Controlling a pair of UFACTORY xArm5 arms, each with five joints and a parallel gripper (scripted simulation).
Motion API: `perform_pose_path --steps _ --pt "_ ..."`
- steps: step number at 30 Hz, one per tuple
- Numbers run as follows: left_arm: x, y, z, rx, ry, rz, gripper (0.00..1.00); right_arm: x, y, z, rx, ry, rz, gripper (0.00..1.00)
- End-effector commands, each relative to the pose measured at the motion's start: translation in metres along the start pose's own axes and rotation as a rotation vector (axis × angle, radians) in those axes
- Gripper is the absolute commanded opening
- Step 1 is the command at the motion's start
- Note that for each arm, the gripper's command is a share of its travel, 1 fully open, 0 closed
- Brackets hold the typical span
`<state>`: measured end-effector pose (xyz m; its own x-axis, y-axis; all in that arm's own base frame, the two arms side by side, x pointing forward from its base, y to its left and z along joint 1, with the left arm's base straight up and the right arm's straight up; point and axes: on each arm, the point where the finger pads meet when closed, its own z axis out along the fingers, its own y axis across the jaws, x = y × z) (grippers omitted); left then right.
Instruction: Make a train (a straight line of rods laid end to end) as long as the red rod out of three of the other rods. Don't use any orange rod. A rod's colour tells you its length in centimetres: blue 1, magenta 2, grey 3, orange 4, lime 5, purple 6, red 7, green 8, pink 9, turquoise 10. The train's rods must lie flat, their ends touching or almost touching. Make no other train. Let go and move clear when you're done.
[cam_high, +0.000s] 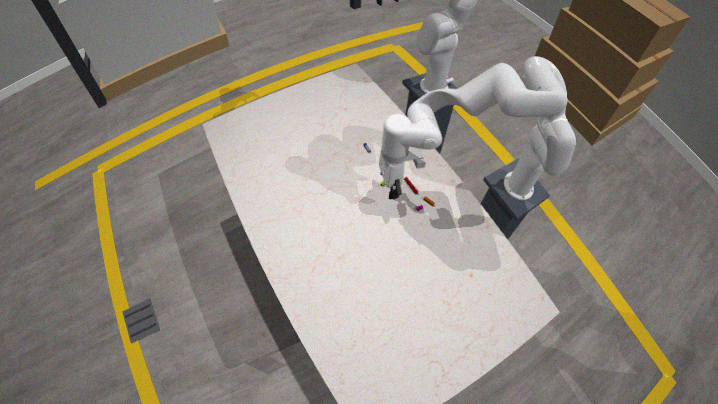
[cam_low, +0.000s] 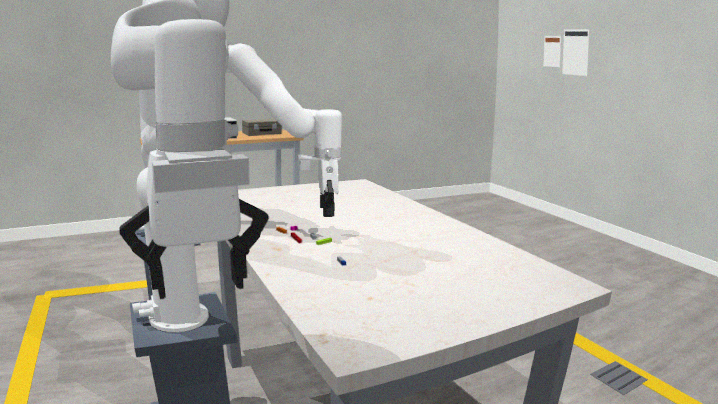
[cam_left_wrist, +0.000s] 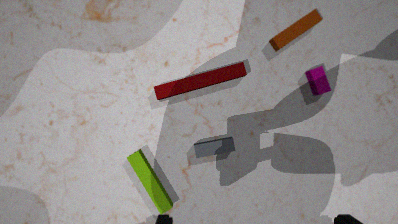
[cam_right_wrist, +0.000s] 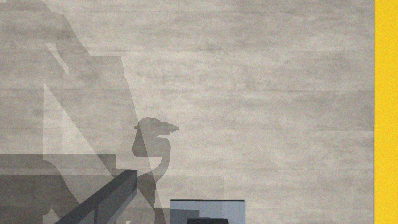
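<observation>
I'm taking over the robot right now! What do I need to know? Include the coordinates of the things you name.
Left claw (cam_high: 395, 190) (cam_low: 327, 205) (cam_left_wrist: 256, 219): open, empty, above the table.
Right claw (cam_low: 200, 291): open, empty, off the table.
Blue rod (cam_high: 365, 144) (cam_low: 343, 262) and one grey rod (cam_high: 368, 149) (cam_low: 339, 258): seem joined, away from the others.
Loose: red rod (cam_high: 411, 185) (cam_low: 296, 237) (cam_left_wrist: 201, 80), lime rod (cam_high: 382, 183) (cam_low: 324, 241) (cam_left_wrist: 150, 181), magenta rod (cam_high: 419, 207) (cam_low: 293, 228) (cam_left_wrist: 318, 80), orange rod (cam_high: 428, 200) (cam_low: 281, 229) (cam_left_wrist: 296, 30), second grey rod (cam_low: 313, 236) (cam_left_wrist: 214, 147).
Left: probably add the second grey rod (1+3+3=7), then move clear.
</observation>
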<state>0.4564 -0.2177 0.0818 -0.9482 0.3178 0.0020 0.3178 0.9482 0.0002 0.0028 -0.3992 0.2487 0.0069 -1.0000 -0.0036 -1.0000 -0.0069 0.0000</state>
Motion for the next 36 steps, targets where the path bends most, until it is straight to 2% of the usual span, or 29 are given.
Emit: perform_pose_path --steps 1,10,12,13,27,29,30,36 --pt "0.003 -0.002 -0.003 0.0 -0.006 0.168 1.0 0.001 0.0 -0.001 0.0 0.004 0.0 1.0" --pt "0.011 -0.004 -0.004 0.0 -0.006 0.409 1.0 0.001 0.0 -0.001 0.0 0.004 0.0 1.0" --pt "0.011 -0.004 -0.004 0.0 -0.006 0.409 1.0 0.001 0.0 -0.001 0.0 0.004 0.0 1.0" --pt "0.013 -0.005 -0.004 -0.001 -0.006 0.488 1.0 0.001 0.0 -0.001 0.0 0.004 0.0 1.0" --pt "0.024 -0.008 -0.006 -0.002 -0.006 0.851 1.0 0.001 0.0 -0.001 0.0 0.004 0.0 1.0" --pt "0.024 -0.008 -0.006 -0.002 -0.006 0.851 1.0 0.001 0.0 -0.001 0.0 0.004 0.0 1.0" --pt "0.027 -0.009 -0.006 -0.002 -0.006 0.927 1.0 0.001 0.0 -0.001 0.0 0.004 0.0 1.0" --pt "0.031 -0.01 -0.007 -0.002 -0.006 1.078 1.0 0.001 0.0 -0.001 0.0 0.004 0.0 1.0"
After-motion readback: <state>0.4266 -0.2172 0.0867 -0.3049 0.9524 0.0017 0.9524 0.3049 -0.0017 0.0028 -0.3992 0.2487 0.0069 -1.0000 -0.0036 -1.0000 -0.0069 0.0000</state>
